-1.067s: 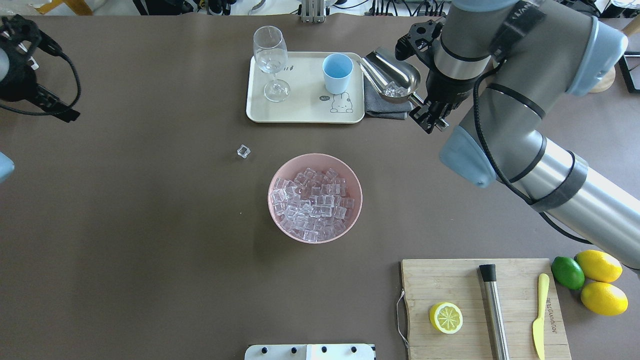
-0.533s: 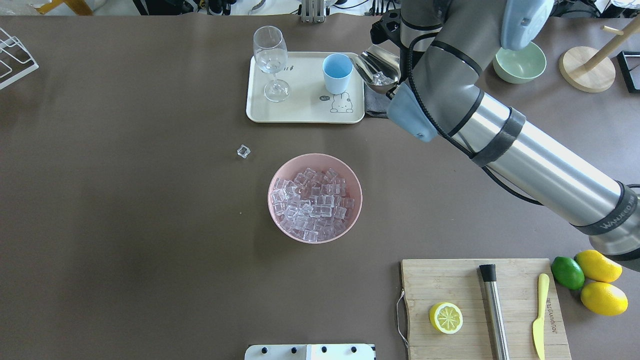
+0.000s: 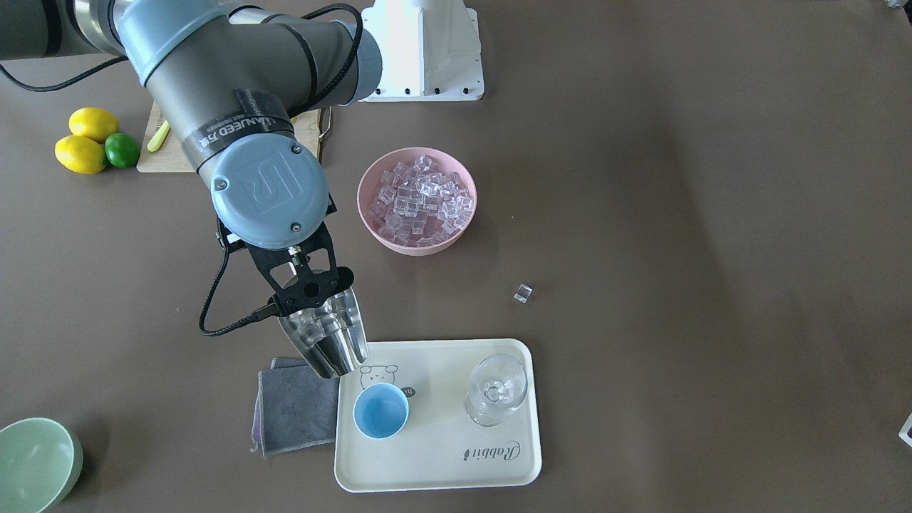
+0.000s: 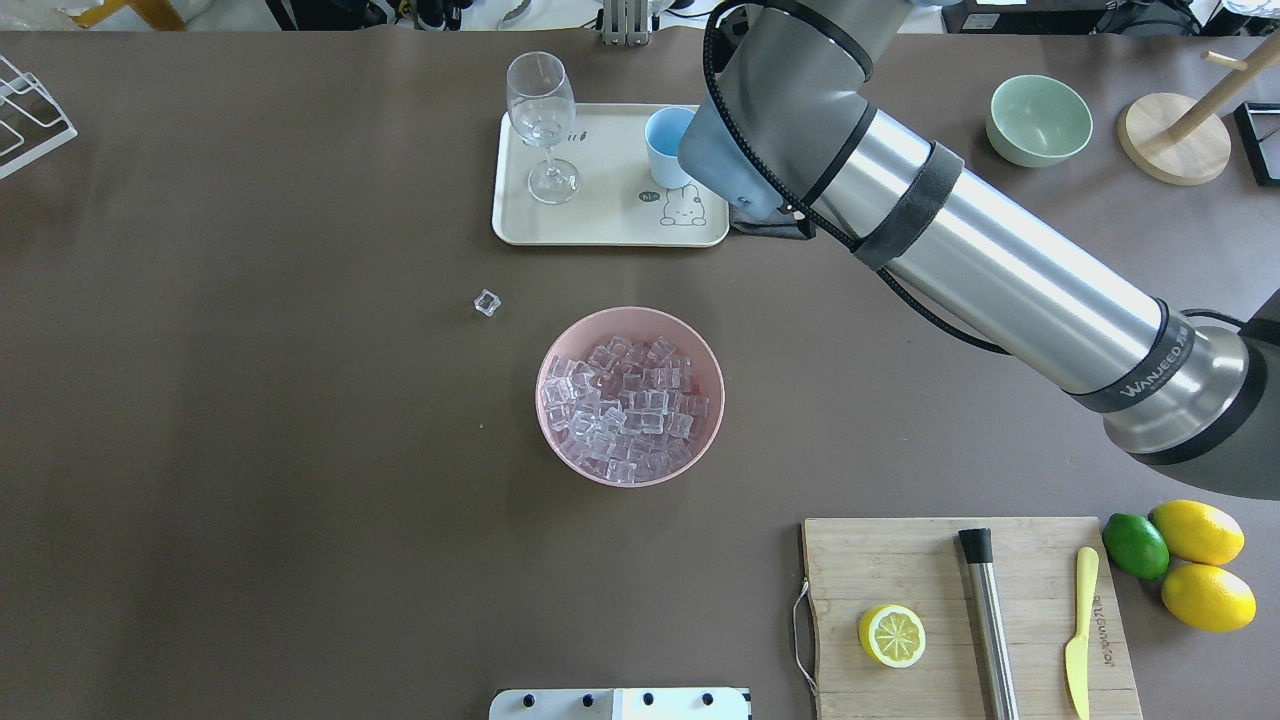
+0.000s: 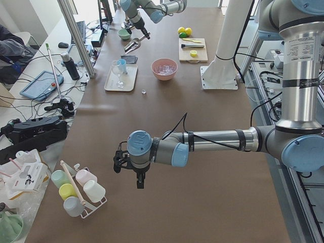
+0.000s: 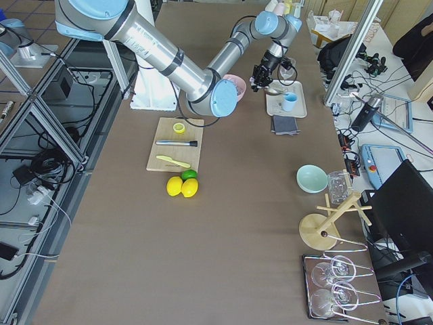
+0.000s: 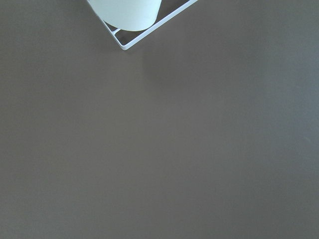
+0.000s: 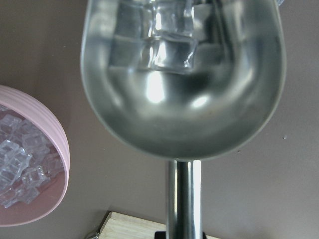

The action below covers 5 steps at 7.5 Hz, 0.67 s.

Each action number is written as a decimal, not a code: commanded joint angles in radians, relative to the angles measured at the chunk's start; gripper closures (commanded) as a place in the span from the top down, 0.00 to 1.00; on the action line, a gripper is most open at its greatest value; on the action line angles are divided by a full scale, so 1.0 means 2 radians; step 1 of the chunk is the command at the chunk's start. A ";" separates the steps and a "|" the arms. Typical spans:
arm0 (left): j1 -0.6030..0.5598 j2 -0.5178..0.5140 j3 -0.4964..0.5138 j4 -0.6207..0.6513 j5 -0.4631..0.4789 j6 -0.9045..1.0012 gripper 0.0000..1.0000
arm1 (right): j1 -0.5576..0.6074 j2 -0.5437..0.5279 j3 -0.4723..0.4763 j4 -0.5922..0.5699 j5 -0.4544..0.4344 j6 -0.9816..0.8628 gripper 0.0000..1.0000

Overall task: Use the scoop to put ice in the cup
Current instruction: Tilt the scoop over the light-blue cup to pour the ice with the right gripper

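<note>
My right gripper is shut on the handle of the steel scoop, which is held mouth-up over the tray's corner beside the light-blue cup. In the right wrist view the scoop holds a few ice cubes near its mouth. In the overhead view my arm hides the scoop and part of the cup. The pink bowl holds many ice cubes. My left gripper hovers far off over the table's end; I cannot tell whether it is open or shut.
The cup stands on a cream tray with a stemmed glass. A grey cloth lies beside the tray. One stray ice cube lies on the table. A cutting board and a green bowl are on the right.
My right arm has swung left, carrying the scoop from beside the tray to the cup; the arm now covers the scoop from overhead. The left gripper has left the overhead view.
</note>
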 commanded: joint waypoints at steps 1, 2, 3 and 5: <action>-0.003 0.000 -0.001 0.006 -0.015 -0.046 0.98 | 0.000 0.030 -0.040 -0.016 0.005 -0.005 0.00; -0.002 -0.003 -0.011 0.044 -0.027 -0.098 0.98 | 0.000 0.039 -0.050 -0.017 0.005 -0.005 0.00; -0.002 -0.002 -0.023 0.051 -0.030 -0.106 0.98 | 0.000 0.045 -0.057 -0.017 0.004 -0.006 0.00; 0.000 -0.005 -0.033 0.053 -0.028 -0.117 0.98 | 0.000 0.056 -0.074 -0.017 0.004 -0.005 0.00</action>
